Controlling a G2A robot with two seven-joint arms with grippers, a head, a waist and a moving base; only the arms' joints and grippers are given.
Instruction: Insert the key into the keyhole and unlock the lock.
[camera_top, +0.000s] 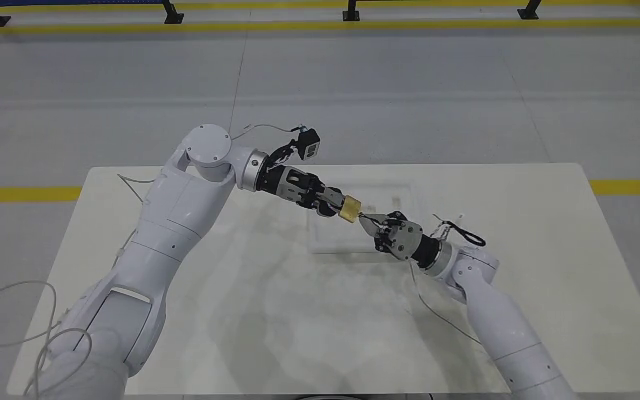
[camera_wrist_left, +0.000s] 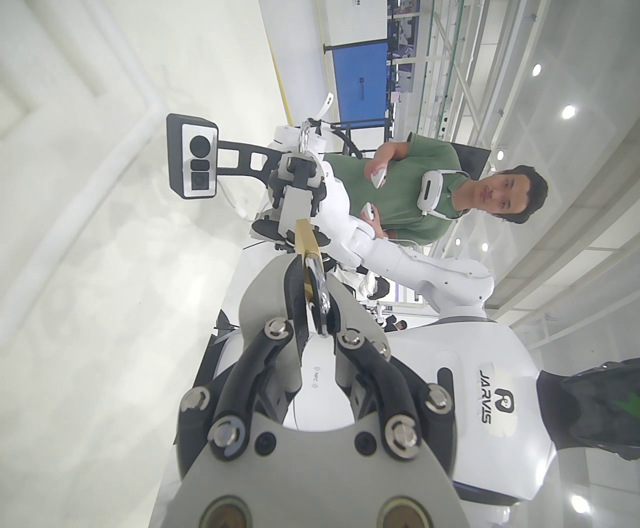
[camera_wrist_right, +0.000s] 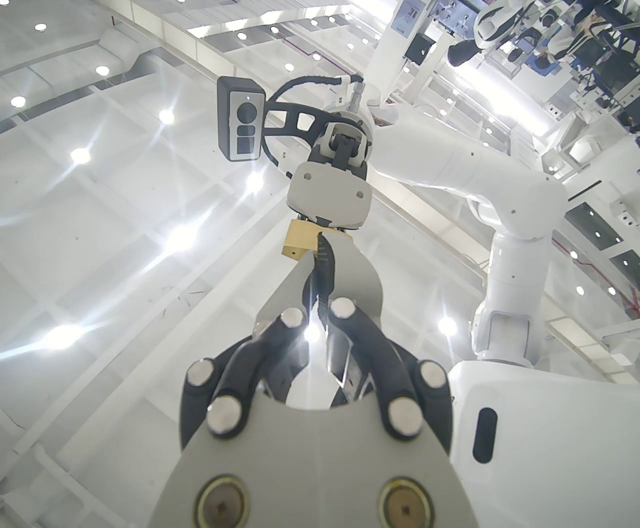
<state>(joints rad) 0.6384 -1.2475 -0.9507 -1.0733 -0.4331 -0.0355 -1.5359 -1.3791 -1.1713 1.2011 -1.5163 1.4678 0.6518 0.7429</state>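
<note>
A brass padlock (camera_top: 350, 208) hangs in the air over the middle of the table. My left gripper (camera_top: 332, 200) is shut on its silver shackle (camera_wrist_left: 320, 295), and the brass body (camera_wrist_left: 306, 240) points away toward the other arm. My right gripper (camera_top: 380, 227) faces it from the opposite side, shut on a thin key (camera_wrist_right: 310, 292) seen edge-on between its fingers. The key's tip sits at the bottom face of the padlock (camera_wrist_right: 300, 242). How far the key has entered is hidden. The far gripper (camera_wrist_left: 295, 200) stands just beyond the lock body.
Directly beneath the two grippers a shallow clear tray (camera_top: 322, 243) lies on the white table (camera_top: 250, 310). A loose cable (camera_top: 465, 237) loops at the right wrist. The near and left parts of the table offer free room.
</note>
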